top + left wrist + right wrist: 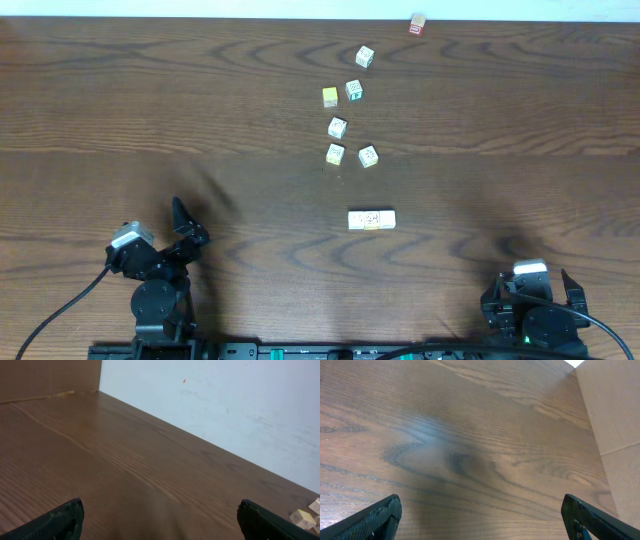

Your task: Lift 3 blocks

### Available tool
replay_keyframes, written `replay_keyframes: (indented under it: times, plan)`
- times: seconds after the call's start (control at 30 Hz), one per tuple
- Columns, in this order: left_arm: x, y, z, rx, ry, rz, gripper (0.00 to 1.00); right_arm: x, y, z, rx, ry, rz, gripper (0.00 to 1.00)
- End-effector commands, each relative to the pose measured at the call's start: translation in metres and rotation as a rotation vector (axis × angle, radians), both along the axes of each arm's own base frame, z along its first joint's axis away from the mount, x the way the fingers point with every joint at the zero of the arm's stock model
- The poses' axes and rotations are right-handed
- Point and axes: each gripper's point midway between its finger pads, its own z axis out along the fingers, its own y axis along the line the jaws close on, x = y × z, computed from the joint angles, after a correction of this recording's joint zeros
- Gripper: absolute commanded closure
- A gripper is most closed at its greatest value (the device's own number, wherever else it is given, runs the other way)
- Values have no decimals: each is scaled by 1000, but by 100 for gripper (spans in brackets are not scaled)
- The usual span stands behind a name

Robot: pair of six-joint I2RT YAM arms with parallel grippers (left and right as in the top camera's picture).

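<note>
A yellow-faced cube (330, 96) sits on the dark wood-grain table (150, 100) — a red cube (418, 25) lies at the far edge, well apart.

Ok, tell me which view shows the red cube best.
Overhead: the red cube sits unobstructed near the frame's top. Left wrist catches only pale blocks at its lower right; right wrist shows no cubes.

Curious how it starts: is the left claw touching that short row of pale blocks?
Apart. The overhead view shows a wide stretch of bare table between the left gripper and the row of blocks.
</note>
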Motion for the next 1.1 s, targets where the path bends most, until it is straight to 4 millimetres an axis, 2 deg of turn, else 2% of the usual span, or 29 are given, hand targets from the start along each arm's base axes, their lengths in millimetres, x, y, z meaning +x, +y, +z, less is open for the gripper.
replay_keyframes:
  times: [0.0, 0.3, 0.5, 0.67, 0.8, 0.9, 0.97, 1.07]
  plan:
    - [1, -2, -16, 21, 45, -16, 2, -1, -3, 0, -12, 4, -12, 1]
    - [1, -2, -16, 21, 45, -16, 2, -1, -3, 0, -12, 3, -13, 1]
    - [1, -2, -16, 21, 45, -16, 2, -11, -21, -4, -34, 29, -136, 1]
    - [1, -2, -16, 21, 45, -16, 2, 15, -26, 41, 41, -236, -224, 1]
    - [1, -2, -16, 21, 45, -16, 2, 44, -7, 75, 188, -443, -154, 2]
    - [1, -2, -16, 21, 45, -16, 2, 64, 11, 82, 248, -523, -62, 4]
    - [1, -2, -16, 21, 45, -16, 2, 75, 21, 79, 280, -553, -9, 4]
    - [1, -2, -16, 21, 45, -17, 2, 87, 26, 76, 352, -611, 5, 4]
